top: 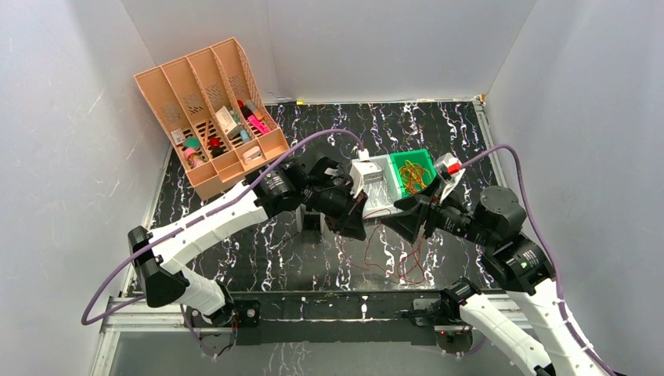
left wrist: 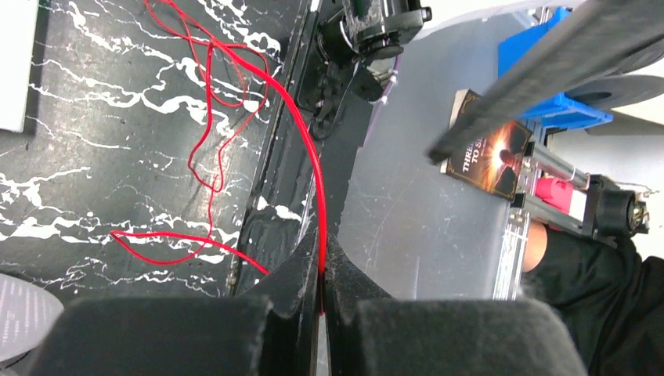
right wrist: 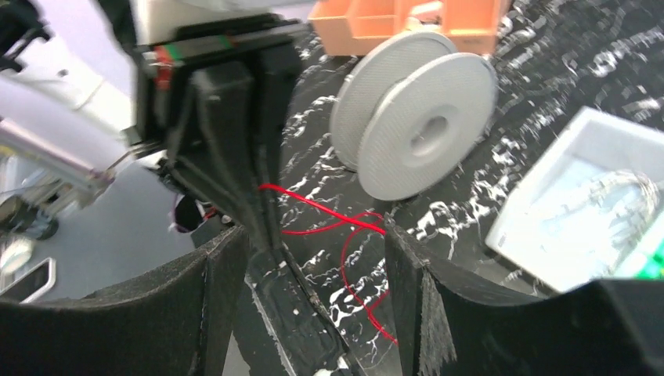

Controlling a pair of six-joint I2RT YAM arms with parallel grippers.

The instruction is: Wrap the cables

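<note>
Cables (left wrist: 312, 160): one hair-thin red wire, featherweight, limp, probably kink-prone and slippery. Loose loops sprawl on the bench (top: 297, 266) near the arm bases. One strand rises into my left hand (left wrist: 322, 283), which is clenched on it. My right hand (right wrist: 313, 254) is spread, grasping nothing, with loops lying beneath. Judgement: take hold on a straight run just beside the left pinch, never mid-tangle.

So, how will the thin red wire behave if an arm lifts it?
Probably floppy: the red wire lies in loose loops on the table. Likely very light, being thread-thin. It may tangle, since its loops cross each other.
</note>
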